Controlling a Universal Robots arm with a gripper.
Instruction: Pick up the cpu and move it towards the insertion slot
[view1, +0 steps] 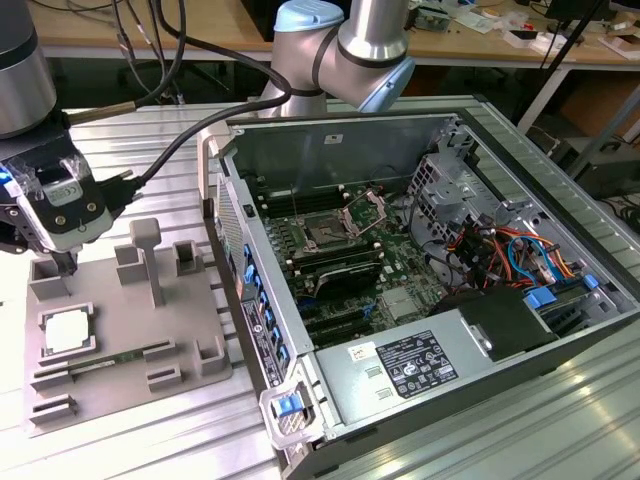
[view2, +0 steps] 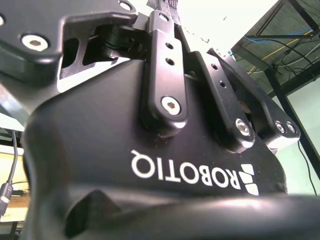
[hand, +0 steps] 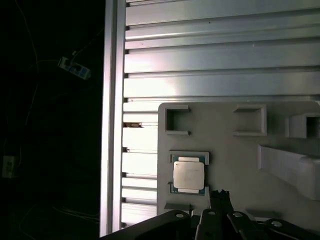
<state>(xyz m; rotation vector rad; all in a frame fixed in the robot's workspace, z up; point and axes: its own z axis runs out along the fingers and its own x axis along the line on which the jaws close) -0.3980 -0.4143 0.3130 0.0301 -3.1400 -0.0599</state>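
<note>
The cpu (view1: 68, 332) rests in a square nest on the grey fixture plate (view1: 105, 305) so it cannot slide, and the gripper (view1: 65, 268) hangs just above and beside it. Its fingers (hand: 220, 196) look pressed together and hold nothing. The insertion slot (view1: 325, 236) lies well apart from them, inside the open computer case (view1: 330, 150).

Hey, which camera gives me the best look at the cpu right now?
The first wrist view: the cpu faces the camera squarely, its silver top plain in its nest on the grey fixture plate. The exterior view shows it small and slanted at its left. The second wrist view faces the gripper.
</note>
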